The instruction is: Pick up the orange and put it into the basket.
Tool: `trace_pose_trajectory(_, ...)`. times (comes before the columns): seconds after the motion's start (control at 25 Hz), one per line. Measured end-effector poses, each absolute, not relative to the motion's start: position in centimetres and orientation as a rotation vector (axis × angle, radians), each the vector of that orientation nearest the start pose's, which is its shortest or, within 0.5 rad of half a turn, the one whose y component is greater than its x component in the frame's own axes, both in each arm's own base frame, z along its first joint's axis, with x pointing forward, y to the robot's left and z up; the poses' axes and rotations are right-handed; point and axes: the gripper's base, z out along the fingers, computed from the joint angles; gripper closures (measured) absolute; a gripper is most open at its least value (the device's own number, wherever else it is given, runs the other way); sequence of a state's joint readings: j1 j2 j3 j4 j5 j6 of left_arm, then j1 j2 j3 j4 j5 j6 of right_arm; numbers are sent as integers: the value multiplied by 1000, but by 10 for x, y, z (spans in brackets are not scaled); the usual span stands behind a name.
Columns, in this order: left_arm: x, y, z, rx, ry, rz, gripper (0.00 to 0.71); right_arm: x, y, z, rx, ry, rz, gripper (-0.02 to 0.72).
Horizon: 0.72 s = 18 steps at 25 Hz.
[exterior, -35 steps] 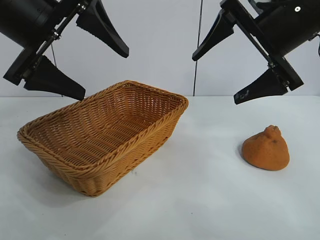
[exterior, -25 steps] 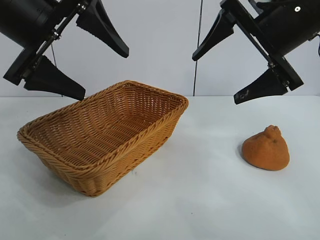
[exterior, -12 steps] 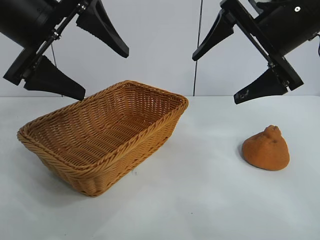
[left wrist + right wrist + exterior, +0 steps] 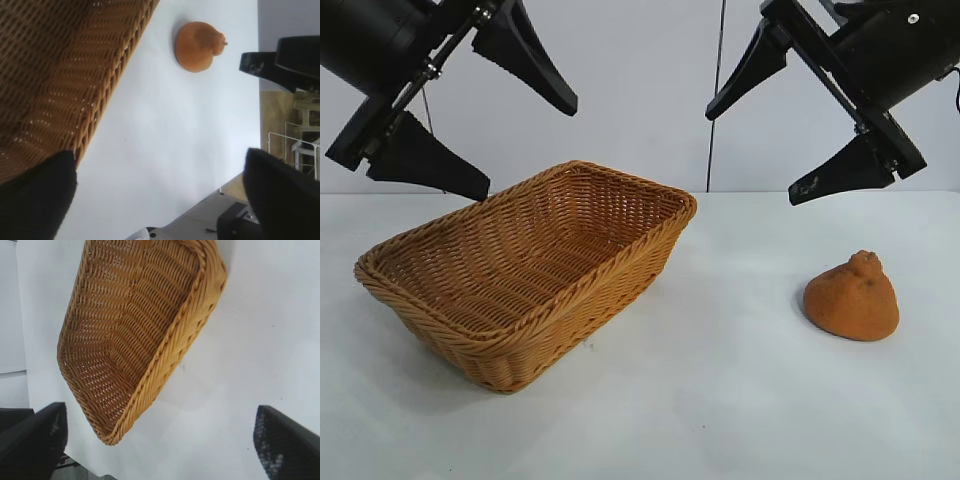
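Observation:
The orange, a rough orange-brown dome with a knobby top, sits on the white table at the right. It also shows in the left wrist view. The tan wicker basket stands left of centre, empty, and shows in the left wrist view and the right wrist view. My left gripper hangs open high above the basket's far left side. My right gripper hangs open high above the table, up and to the left of the orange. Both are empty.
The white table runs from the basket to the orange and to the front edge. A pale wall stands behind. In the left wrist view the right gripper's finger shows beyond the orange.

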State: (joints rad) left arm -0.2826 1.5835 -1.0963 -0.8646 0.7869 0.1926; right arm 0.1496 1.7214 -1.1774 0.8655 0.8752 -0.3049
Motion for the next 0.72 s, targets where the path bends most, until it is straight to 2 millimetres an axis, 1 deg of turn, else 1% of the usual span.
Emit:
trace_pose_trajectory(0.04, 298, -138, 264, -50, 2636, -1016, 67, 336, 104, 239, 57, 2693, 991, 10)
trace_pose_trajectory(0.12, 292, -133, 270, -42, 2658, -956, 67, 336, 104, 239, 57, 2693, 991, 10)
trace_pose_trajectory(0.24, 282, -125, 281, -120, 2691, -883, 67, 336, 104, 239, 57, 2693, 991, 10)
trace_pose_trajectory(0.28, 279, -122, 282, -174, 2710, -861, 67, 336, 104, 239, 57, 2693, 991, 10)
trace_pose_trajectory(0.32, 274, -117, 285, -304, 2740, -819, 67, 336, 104, 239, 57, 2693, 991, 10)
trace_pose_trajectory(0.48, 273, -109, 283, -544, 2759, -719, 67, 336, 104, 239, 57, 2693, 991, 10)
trace_pose_trajectory(0.6, 273, -102, 277, -738, 2741, -628, 67, 336, 104, 239, 57, 2693, 991, 10)
trace_pose_trajectory(0.72, 272, -96, 265, -908, 2729, -549, 67, 336, 104, 239, 57, 2693, 991, 10)
